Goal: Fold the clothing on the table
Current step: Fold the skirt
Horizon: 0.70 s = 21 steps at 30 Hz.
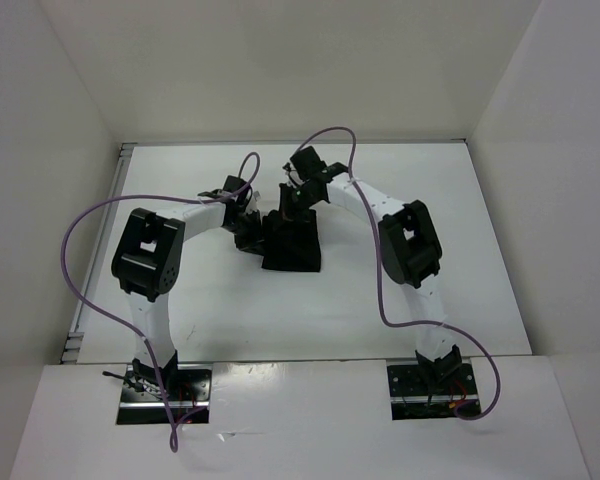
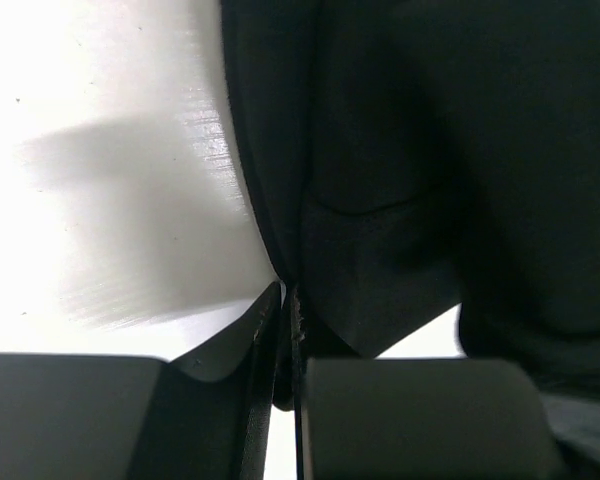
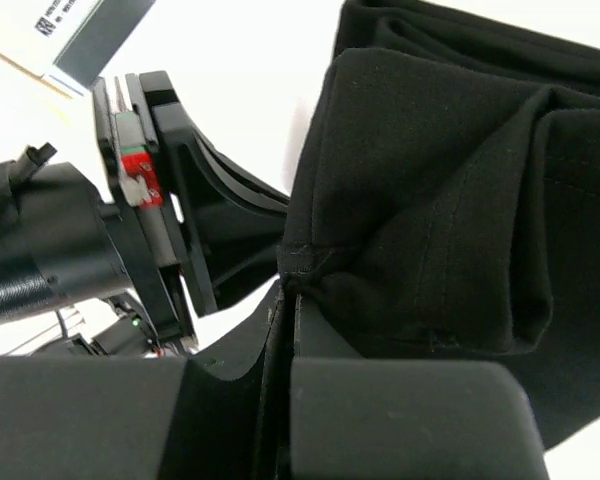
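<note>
Left wrist, left gripper (image 2: 288,305): pinched tight on a thin edge of the clothing (image 2: 420,190), a narrow bite, likely meant to take the edge alone

Left wrist, clothing: dark limp folds filling the right of the view, bare white table (image 2: 100,210) to the left

Right wrist, right gripper (image 3: 286,290): clamped on a stitched hem corner, creases fanning out from the pinch

Right wrist, neighbour: left gripper just beside, low at the cloth's left edge

Top, clothing: small black bundle mid-table, both grippers at its far-left end; how much rests flat, impossible to tell

Top, arms: bent inward, wrists close together, probably to carry one edge across as a pair

Stage, judged: fold under way, not yet laid down
</note>
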Each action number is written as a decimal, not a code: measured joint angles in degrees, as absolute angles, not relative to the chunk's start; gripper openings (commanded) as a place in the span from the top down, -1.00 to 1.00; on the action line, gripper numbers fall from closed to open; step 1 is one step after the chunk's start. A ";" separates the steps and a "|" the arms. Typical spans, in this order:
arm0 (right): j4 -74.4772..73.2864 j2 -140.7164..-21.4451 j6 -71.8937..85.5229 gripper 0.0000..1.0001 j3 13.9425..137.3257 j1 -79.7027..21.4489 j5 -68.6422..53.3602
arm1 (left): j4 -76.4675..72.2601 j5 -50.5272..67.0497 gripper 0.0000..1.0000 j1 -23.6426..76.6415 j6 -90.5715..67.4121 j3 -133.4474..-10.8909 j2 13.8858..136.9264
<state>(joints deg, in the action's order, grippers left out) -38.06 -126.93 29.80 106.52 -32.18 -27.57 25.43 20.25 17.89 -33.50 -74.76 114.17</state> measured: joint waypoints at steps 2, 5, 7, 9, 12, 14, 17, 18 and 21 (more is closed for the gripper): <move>-37.71 -127.79 30.20 1.00 107.15 -33.04 -27.59 | 25.32 20.38 0.71 17.89 -33.47 -74.59 114.10; -37.65 -128.90 30.48 1.00 107.90 -34.22 -27.57 | 25.30 20.51 0.71 17.89 -33.45 -74.56 114.08; -37.60 -129.64 30.59 0.69 108.20 -34.87 -27.59 | 25.28 20.51 0.71 17.89 -33.43 -74.48 114.04; -37.60 -130.52 31.03 0.48 108.64 -35.51 -27.73 | 25.28 20.51 0.71 17.89 -33.41 -74.30 113.91; -37.36 -131.26 30.87 0.30 108.86 -35.92 -28.82 | 26.04 20.23 0.71 17.69 -32.99 -74.24 113.62; -36.88 -131.13 31.55 0.06 108.86 -35.90 -30.41 | 27.62 19.18 0.66 16.99 -32.60 -74.24 112.84; -36.25 -129.38 32.86 0.03 108.81 -35.86 -33.32 | 30.68 15.68 0.61 15.18 -31.29 -74.26 110.00; -36.14 -128.29 33.32 0.03 108.68 -35.83 -33.80 | 31.90 14.04 0.61 14.48 -30.85 -74.37 108.55; -35.29 -121.47 34.06 0.28 106.17 -35.59 -34.06 | 36.36 9.02 0.61 12.93 -29.19 -77.23 104.25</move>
